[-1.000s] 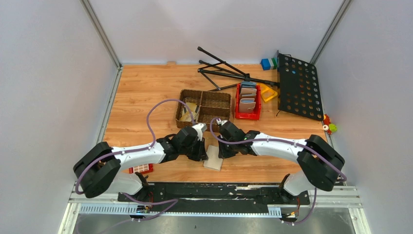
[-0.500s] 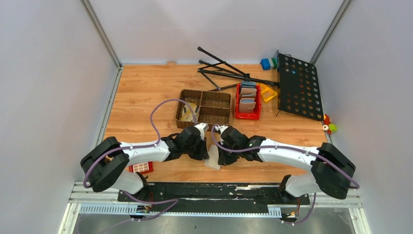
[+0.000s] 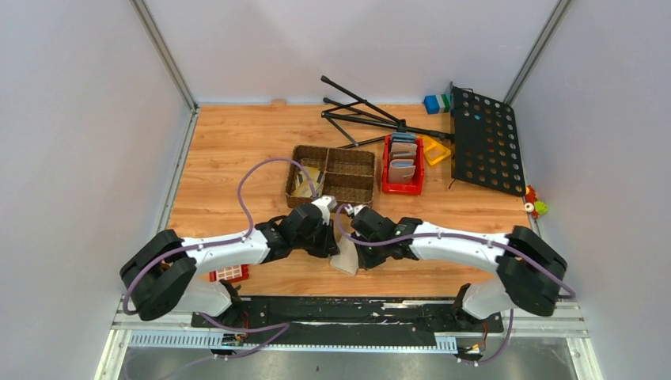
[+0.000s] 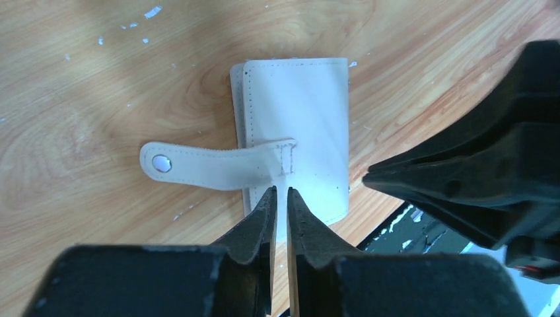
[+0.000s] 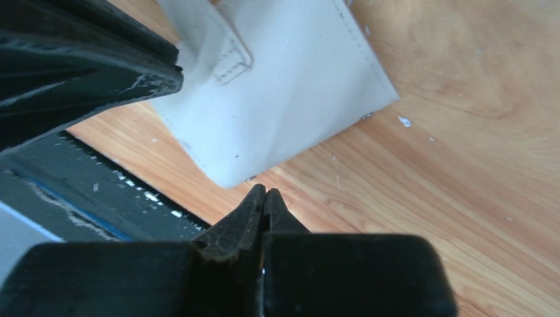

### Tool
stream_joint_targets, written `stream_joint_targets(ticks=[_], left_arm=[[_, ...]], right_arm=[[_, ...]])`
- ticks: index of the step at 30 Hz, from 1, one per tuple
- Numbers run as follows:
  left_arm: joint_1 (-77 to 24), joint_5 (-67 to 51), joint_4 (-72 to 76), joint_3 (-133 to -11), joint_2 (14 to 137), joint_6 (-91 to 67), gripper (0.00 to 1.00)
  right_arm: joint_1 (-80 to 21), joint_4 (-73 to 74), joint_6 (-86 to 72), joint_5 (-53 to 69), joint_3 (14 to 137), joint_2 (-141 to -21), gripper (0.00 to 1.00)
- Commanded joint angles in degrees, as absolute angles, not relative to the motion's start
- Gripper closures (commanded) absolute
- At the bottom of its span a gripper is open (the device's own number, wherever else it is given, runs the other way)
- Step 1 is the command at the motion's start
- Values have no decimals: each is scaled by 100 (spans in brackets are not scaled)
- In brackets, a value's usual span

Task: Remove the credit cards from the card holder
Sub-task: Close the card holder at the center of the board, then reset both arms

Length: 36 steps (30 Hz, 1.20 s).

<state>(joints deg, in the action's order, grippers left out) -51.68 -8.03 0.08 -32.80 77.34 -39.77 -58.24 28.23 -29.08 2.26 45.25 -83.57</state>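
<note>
The card holder point(image 3: 346, 258) point(image 4: 310, 112) point(image 5: 284, 99) is a pale beige wallet, folded shut, near the table's front edge between my two grippers. Its strap tab point(image 4: 198, 165) hangs loose to one side with its snap showing. In the top view it lies flat on the wood. My left gripper point(image 3: 335, 247) point(image 4: 280, 190) is shut and empty above the holder. My right gripper point(image 3: 358, 253) point(image 5: 265, 188) is shut and empty, its tips just off the holder's near corner. The credit cards are hidden.
A brown woven basket point(image 3: 332, 148) with pale flat pieces in its left compartment stands behind the grippers. A red bin point(image 3: 402, 188) of wallets, a black folded stand point(image 3: 484, 138) and coloured blocks point(image 3: 435, 103) lie at the back right. A small red item point(image 3: 229, 274) sits by the left arm.
The card holder lay flat a second ago; it still lies flat now. The right gripper has moved toward the table's front edge.
</note>
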Motion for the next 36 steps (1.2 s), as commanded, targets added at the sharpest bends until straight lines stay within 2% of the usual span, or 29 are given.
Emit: stream_joint_targets(ticks=[1,4,6,8,10,11,12,13,14,15,16,17,20,24,26,28,31,33,36], left_arm=[[-5194,-440,-414,-3478,7083,-3878,83],[-5187,-52,-844,-3568,6633,-3755,81],[-5154,656,-1288,-3678,6321,-3687,73],[-5007,1183,-1817,-3813,6124,-3605,54],[-4781,1533,-2117,-3838,5910,-3507,27],[-4660,1719,-2228,-3833,5817,-3461,17],[-4572,1859,-2310,-3855,5734,-3368,8],[-4513,2052,-2413,-3894,5683,-3246,1],[-4502,2292,-2536,-3991,5641,-3122,0],[-4500,2533,-2633,-4058,5603,-3005,0],[-4500,2761,-2692,-4114,5572,-2946,0],[-4500,2982,-2716,-4158,5536,-2900,0],[-4500,3259,-2445,-4122,5368,-2266,0],[-4500,3611,-1247,-3499,4803,-1424,0],[-4453,3737,-485,-3048,4472,-1132,0],[-4239,3725,277,-2591,4141,-851,0],[-3742,3666,1253,-1889,3759,-250,0],[-3128,3551,1382,-1769,3695,-269,0],[-2430,3280,1843,-1512,3828,-241,0]], right_arm=[[-5838,2807,-2737,-250,4495,-7384,100],[-5815,2944,-2710,-731,4480,-6946,100],[-5731,3062,-2727,-1171,4491,-6687,100],[-5553,3083,-2728,-1599,4415,-6308,98],[-5227,2871,-2653,-1801,4233,-5957,91],[-5018,2706,-2555,-1796,4118,-5658,87],[-4775,2496,-2425,-1790,3989,-5441,79],[-4545,2344,-2344,-1817,3872,-5259,67],[-4329,2252,-2323,-2008,3777,-5116,45],[-4192,2093,-2275,-2383,3661,-5042,13],[-4108,1886,-2184,-2918,3559,-5013,2],[-4048,1801,-2188,-3484,3518,-5005,0],[-3981,1381,-1914,-4097,3435,-5007,0],[-3857,252,-758,-4151,3095,-4928,0],[-3643,-102,-245,-3853,2955,-4889,1],[-3141,-111,-412,-3580,2926,-4826,1],[-2163,-587,-631,-2540,2563,-4624,5],[-1559,-1377,-648,-1942,1994,-4419,8],[-1183,-2280,-250,-1335,1497,-4282,1]])
